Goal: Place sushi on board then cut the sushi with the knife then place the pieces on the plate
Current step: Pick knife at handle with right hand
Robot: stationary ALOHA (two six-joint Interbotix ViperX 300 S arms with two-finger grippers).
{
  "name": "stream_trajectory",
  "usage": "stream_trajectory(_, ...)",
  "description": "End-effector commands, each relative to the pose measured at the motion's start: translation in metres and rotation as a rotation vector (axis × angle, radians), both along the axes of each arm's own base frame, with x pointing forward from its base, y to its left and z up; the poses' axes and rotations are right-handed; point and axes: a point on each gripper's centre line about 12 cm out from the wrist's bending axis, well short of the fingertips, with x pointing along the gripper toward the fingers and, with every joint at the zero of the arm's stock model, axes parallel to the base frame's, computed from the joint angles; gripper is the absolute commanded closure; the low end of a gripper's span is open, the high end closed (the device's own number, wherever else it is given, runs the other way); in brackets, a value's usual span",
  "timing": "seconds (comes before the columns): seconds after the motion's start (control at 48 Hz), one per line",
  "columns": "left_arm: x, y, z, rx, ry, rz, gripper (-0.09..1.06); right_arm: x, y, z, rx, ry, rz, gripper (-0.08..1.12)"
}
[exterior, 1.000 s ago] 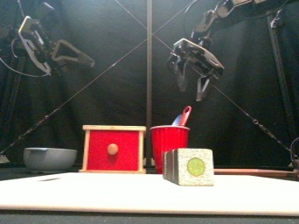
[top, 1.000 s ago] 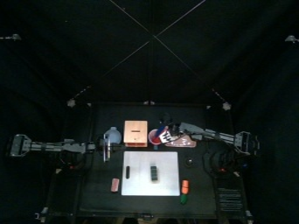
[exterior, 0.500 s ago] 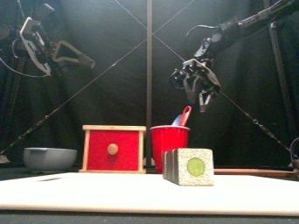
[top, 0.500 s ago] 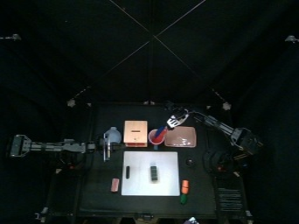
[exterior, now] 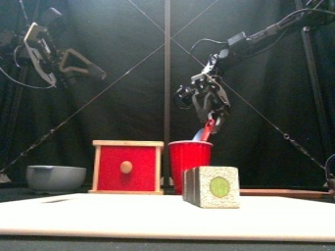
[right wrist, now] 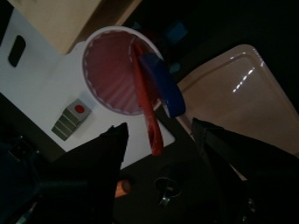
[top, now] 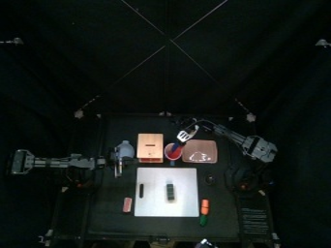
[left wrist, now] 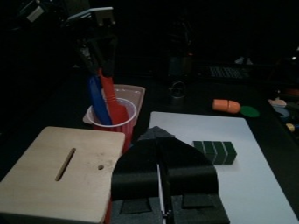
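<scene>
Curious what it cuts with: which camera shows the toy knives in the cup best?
The right wrist view: it looks down into the red cup at both knives, red and blue. The left wrist view shows them standing, farther off; the front view only a tip above the rim; the top view nothing clear.

- Back curtain (top: 165, 48): plain black cloth, filling the whole upper half of the top view.
- Front view, same curtain: I can make out faint vertical folds toward the upper left and upper right of the frame.
- Table (top: 149, 223): small, black, dull-surfaced, sitting lower centre in the top view.
- Side curtains (top: 39, 116): black at the left and right edges of the top view. I cannot tell where they meet the back cloth.
- Light: dim throughout, and the cloth returns almost none of it.
- Floor: I cannot make it out in any view.
</scene>
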Motion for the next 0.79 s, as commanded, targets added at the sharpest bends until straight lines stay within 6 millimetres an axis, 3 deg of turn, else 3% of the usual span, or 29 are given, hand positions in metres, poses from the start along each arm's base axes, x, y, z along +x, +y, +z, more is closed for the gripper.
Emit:
stream_trajectory(0.021, 0.002, 0.003, 0.004, -0.001, -0.014, 0.011, 0.98, 0.006, 0.000, 0.016, -0.014, -0.025, 0.019, 0.13)
stream_trajectory(0.312, 0.000, 0.003, 0.000, -0.002, -0.003, 0.015, 0.98, 0.020, 0.013, 0.015, 0.017, 0.013, 0.064, 0.13)
stream_trajectory(0.792, -0.002, 0.003, -0.003, -0.006, 0.004, 0.016, 0.98, 0.022, 0.023, 0.012, 0.055, 0.059, 0.052, 0.13)
